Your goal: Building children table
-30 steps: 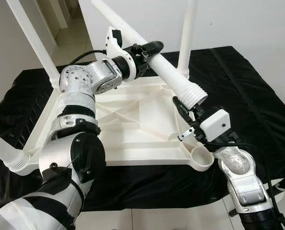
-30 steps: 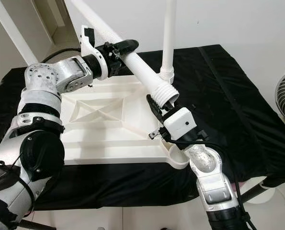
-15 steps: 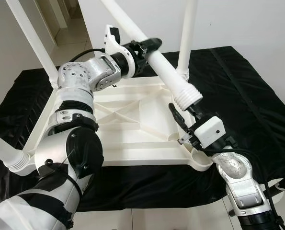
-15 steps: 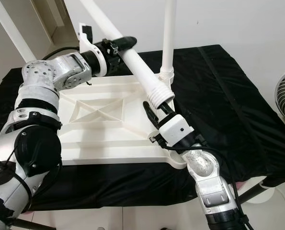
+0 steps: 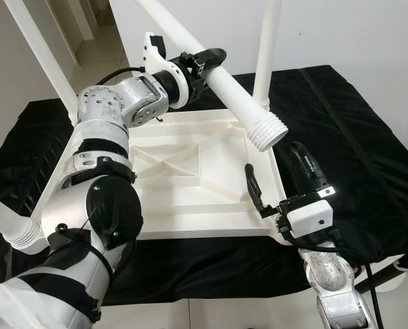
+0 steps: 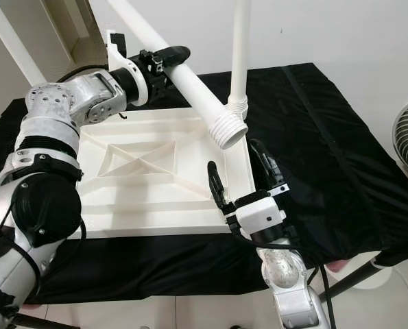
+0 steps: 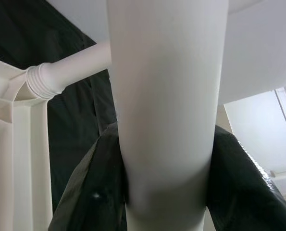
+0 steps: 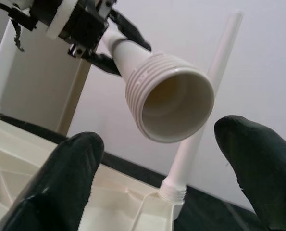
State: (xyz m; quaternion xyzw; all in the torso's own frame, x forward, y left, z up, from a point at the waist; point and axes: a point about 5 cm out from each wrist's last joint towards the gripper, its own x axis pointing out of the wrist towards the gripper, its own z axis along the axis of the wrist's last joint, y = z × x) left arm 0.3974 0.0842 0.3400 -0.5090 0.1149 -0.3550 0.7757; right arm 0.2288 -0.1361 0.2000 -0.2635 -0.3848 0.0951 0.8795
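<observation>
The white table top [image 5: 190, 199] lies upside down on a black cloth [image 5: 354, 123], with legs already standing up from its other corners, one of them at the far right corner [image 5: 267, 48]. The left gripper [image 5: 202, 63] is squeezed tight on a loose white table leg [image 5: 241, 106] and holds it slanted in the air above the table top, its ridged open end pointing down toward the near right corner. The right gripper [image 5: 280, 178] sits just under that open end with its two black fingers [image 8: 68, 178] spread wide apart, holding nothing.
</observation>
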